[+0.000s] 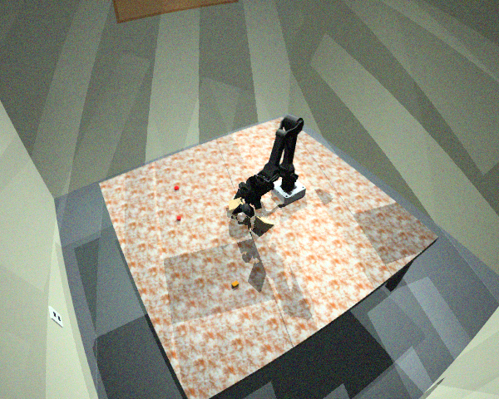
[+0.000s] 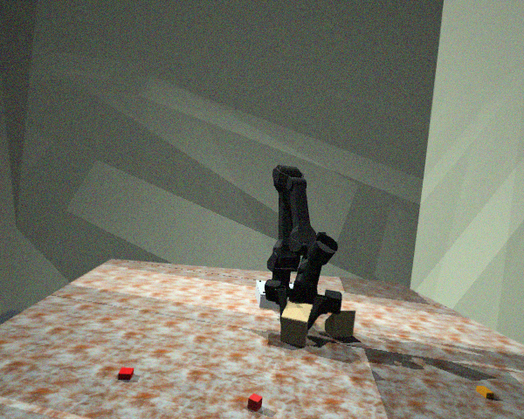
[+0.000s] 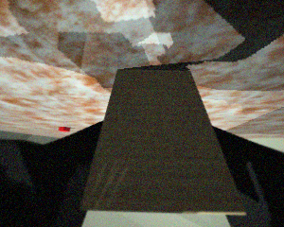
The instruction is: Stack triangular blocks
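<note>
triangular block is clamped in the tool, low over the counter, just beside the second triangular block resting near the arm's base; 2 red cubes sit well apart.

The bench is mottled rust-orange and white, crossed by grey shadow bands, and the black arm stands on a white base. The black hand is clamped on a tan triangular block, pale beige on its lit top face and dull olive-brown on its shaded side, and the second triangular block at its 3 o'clock is the same olive-brown. Two small red cubes and a small orange-yellow piece dot the bench, and the walls are grey-green with paler slanting streaks.
</note>
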Controlling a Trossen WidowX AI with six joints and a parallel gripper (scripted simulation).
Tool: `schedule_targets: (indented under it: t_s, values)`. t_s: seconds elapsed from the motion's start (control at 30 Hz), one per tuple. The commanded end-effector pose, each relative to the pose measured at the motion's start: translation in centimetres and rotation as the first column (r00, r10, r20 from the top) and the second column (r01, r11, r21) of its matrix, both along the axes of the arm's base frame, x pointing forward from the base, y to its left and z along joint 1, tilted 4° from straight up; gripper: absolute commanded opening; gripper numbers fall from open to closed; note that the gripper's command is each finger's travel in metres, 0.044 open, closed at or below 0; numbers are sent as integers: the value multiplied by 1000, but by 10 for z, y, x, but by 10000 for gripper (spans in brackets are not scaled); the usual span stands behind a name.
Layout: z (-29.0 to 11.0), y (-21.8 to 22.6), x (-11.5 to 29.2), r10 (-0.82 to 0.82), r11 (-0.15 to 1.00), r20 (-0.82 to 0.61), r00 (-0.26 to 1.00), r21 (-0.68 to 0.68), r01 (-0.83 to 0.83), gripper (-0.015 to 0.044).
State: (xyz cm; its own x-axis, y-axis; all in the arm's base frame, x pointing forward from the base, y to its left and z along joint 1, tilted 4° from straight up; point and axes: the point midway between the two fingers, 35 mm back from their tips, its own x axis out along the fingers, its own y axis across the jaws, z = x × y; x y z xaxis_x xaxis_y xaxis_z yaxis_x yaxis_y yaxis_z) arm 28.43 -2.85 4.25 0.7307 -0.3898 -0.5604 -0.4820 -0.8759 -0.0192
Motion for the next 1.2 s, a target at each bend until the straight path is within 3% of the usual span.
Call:
schedule_targets:
  t_s: [0.0,0.27,0.63,0.93,1.17]
  values:
    - [0,0,0,2,1000,0,1000,2,-2,236]
    - [0,0,0,2,1000,0,1000,2,-2,440]
    - [2,0,1,2,1000,0,1000,2,-2,440]
    - [99,2,-6,0,1000,1,1000,1,0,440]
    - [97,3,-1,9,1000,-23,1000,6,-8,440]
